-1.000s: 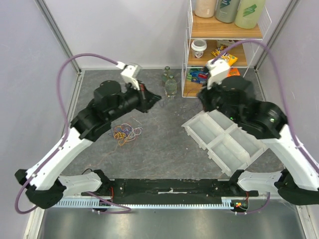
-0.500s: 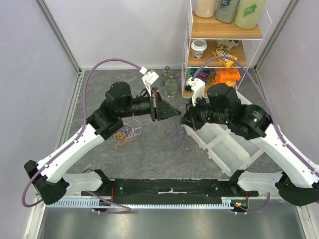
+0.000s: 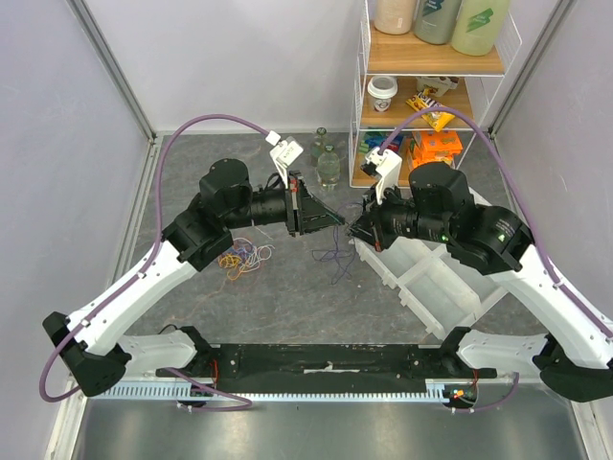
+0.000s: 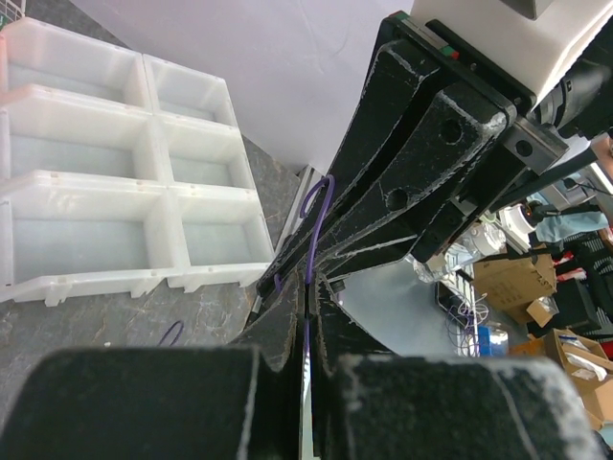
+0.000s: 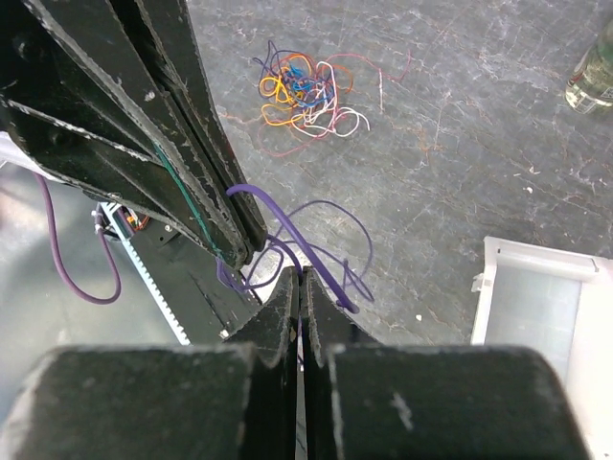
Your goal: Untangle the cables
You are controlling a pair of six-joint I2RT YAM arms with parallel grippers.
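A purple cable (image 3: 335, 255) hangs in loose loops between my two grippers above the middle of the table. My left gripper (image 3: 337, 219) is shut on it; the purple strand runs between its fingertips in the left wrist view (image 4: 308, 287). My right gripper (image 3: 352, 230) is shut on the same purple cable (image 5: 316, 254), tip to tip with the left one. The tangle of orange, blue, yellow and white cables (image 3: 239, 257) lies on the table under the left arm, and shows in the right wrist view (image 5: 305, 88).
A white compartment tray (image 3: 431, 278) lies right of centre, under the right arm. Glass bottles (image 3: 328, 163) stand at the back. A wire shelf with snacks (image 3: 431, 105) stands at the back right. A black rail (image 3: 326, 362) runs along the near edge.
Both arms swung in from the back toward the middle and met tip to tip. The purple cable now hangs between them, apart from the tangle.
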